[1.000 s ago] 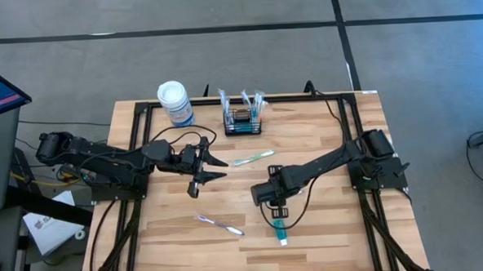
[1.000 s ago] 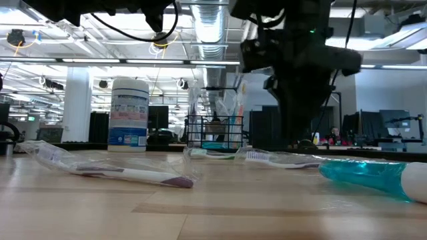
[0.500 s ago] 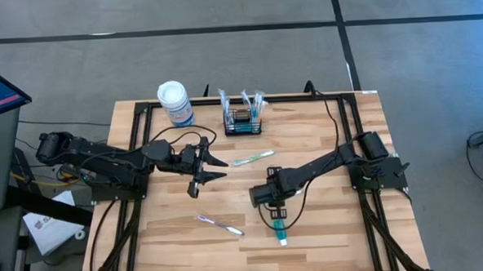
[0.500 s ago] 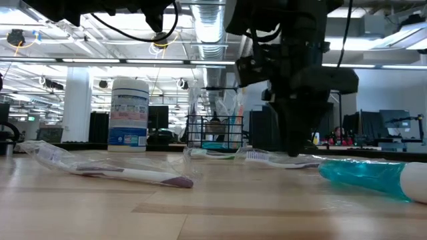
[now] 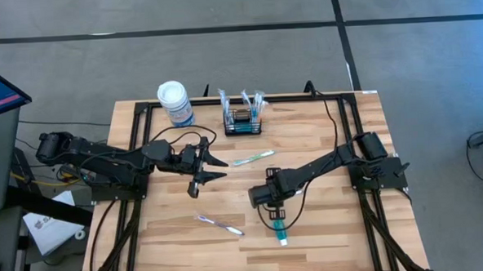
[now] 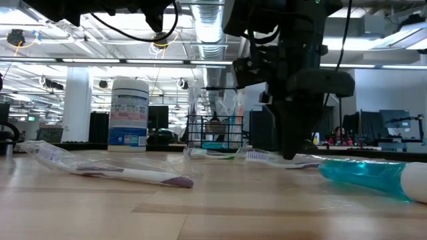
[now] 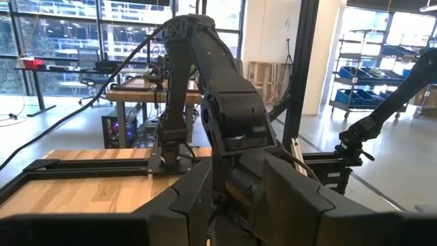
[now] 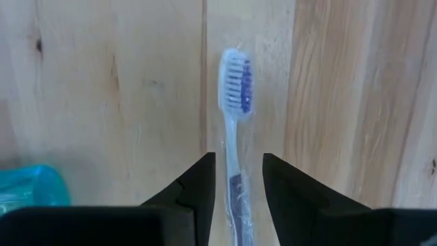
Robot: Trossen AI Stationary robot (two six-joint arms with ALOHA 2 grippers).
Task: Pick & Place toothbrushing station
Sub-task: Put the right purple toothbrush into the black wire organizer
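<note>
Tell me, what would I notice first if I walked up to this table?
Probably the right hand, reaching straight down in the middle of the table with its open fingers on either side of a wrapped toothbrush. Next, the bright teal tube lying near the front edge. At the back, the black wire basket stands beside a white-lidded canister.

toothbrush (image 8: 236, 171): handle cut off at frame edge | teal tube (image 8: 27, 188): mostly cut off | basket (image 5: 242, 121) contents: too small
</note>
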